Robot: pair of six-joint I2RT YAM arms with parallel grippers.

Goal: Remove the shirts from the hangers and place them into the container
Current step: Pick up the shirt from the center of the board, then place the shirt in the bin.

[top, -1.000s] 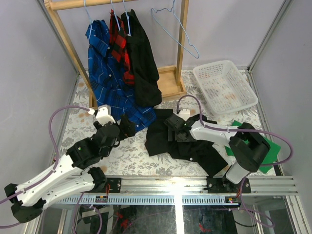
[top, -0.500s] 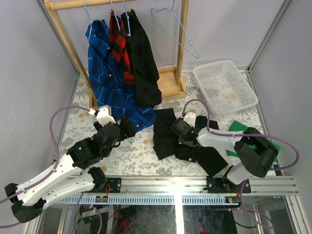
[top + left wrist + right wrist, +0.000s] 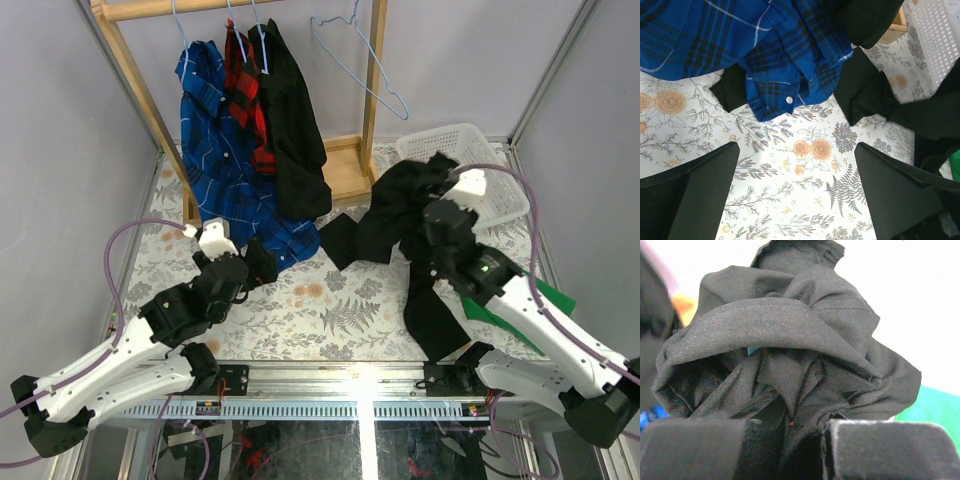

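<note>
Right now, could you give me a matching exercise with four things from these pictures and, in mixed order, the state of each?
1 blue plaid shirt
2 loose black shirt
3 container
4 left tool

a open, empty
b gripped by the right tool
c hanging on the rack
d white, on the table's far right

Pairs: 1c, 2b, 3d, 4a

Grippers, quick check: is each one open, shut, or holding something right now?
The left gripper is open, holding nothing.
The right gripper is shut on the black shirt.
</note>
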